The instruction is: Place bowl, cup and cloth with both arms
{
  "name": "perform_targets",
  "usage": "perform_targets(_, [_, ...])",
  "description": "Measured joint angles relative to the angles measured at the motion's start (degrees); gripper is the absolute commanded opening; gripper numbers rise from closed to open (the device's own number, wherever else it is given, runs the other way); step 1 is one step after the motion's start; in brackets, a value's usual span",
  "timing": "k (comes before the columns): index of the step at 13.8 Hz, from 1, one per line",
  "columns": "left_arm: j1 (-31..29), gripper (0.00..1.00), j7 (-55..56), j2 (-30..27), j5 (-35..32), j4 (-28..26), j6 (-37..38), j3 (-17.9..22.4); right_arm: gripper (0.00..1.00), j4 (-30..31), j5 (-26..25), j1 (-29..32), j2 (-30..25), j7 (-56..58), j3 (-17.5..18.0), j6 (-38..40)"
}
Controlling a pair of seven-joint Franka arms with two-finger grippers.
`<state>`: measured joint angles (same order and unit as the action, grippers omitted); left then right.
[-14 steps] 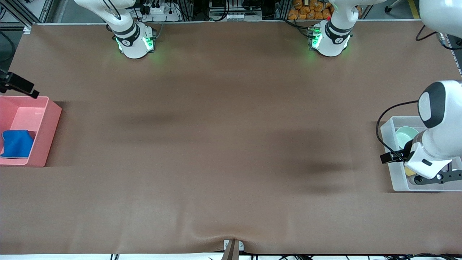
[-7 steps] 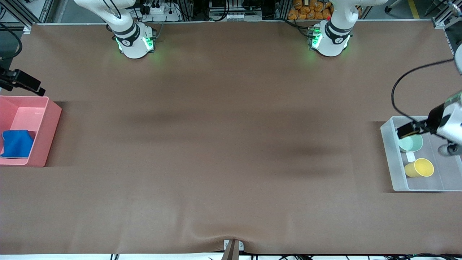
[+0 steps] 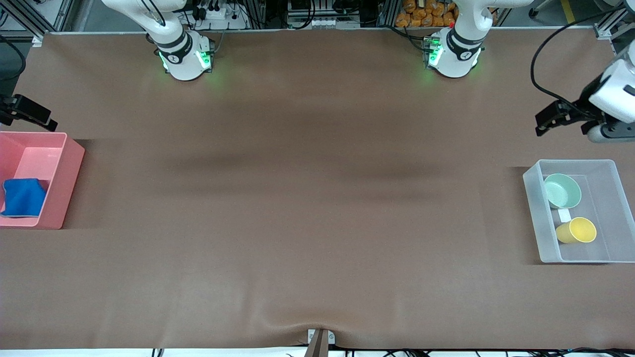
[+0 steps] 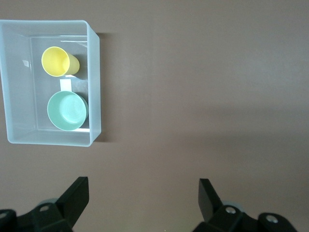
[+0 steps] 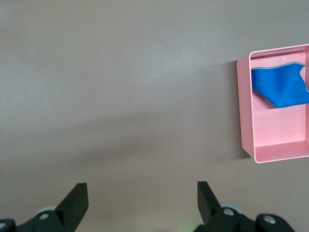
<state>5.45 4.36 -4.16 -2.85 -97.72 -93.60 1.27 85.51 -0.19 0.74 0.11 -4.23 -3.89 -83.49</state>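
Observation:
The pale green bowl (image 3: pixel 562 191) and the yellow cup (image 3: pixel 576 230) are in a clear plastic bin (image 3: pixel 533 208) at the left arm's end of the table. The cup stands upright, nearer the front camera than the bowl. In the left wrist view the bowl (image 4: pixel 67 110) and the cup (image 4: pixel 57 61) lie free in the bin (image 4: pixel 94 82). My left gripper (image 4: pixel 143 193) (image 3: pixel 606 133) is open and empty, high over bare table beside the bin. The blue cloth (image 3: pixel 22 197) lies in a pink bin (image 3: pixel 69 178). My right gripper (image 5: pixel 142 195) is open and empty over bare table beside it.
The brown table cover (image 3: pixel 307 198) spans the table between the two bins. The arm bases (image 3: pixel 186 59) (image 3: pixel 454 57) stand at the table's edge farthest from the front camera. In the right wrist view the cloth (image 5: pixel 282 84) fills about half of the pink bin (image 5: pixel 244 121).
My left gripper has risen from above the clear bin and moved off toward the bases' edge, uncovering the cup and bowl. The right arm has barely moved.

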Motion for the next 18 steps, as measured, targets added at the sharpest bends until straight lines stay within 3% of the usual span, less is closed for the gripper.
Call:
perform_targets(3, [0.01, 1.0, 0.0, 1.51, 0.0, 0.7, -1.8, -0.03, 1.0, 0.01, 0.01, -0.13, 0.0, -0.47, 0.28, 0.47])
perform_targets(8, [-0.03, 1.0, 0.1, 6.29, 0.33, 8.51, -2.54, 0.09, 1.0, 0.04, 0.02, -0.16, 0.0, -1.75, 0.33, 0.85])
perform_targets(13, [-1.46, 1.0, 0.11, 6.26, 4.65, 9.62, -2.38, 0.37, 1.0, 0.16, 0.02, -0.16, 0.0, -1.87, 0.33, 0.85])
perform_targets(18, [-1.71, 1.0, 0.0, 5.86, 4.8, 9.87, -0.74, 0.38, 1.0, 0.57, 0.02, -0.16, 0.0, -1.89, 0.33, 1.29])
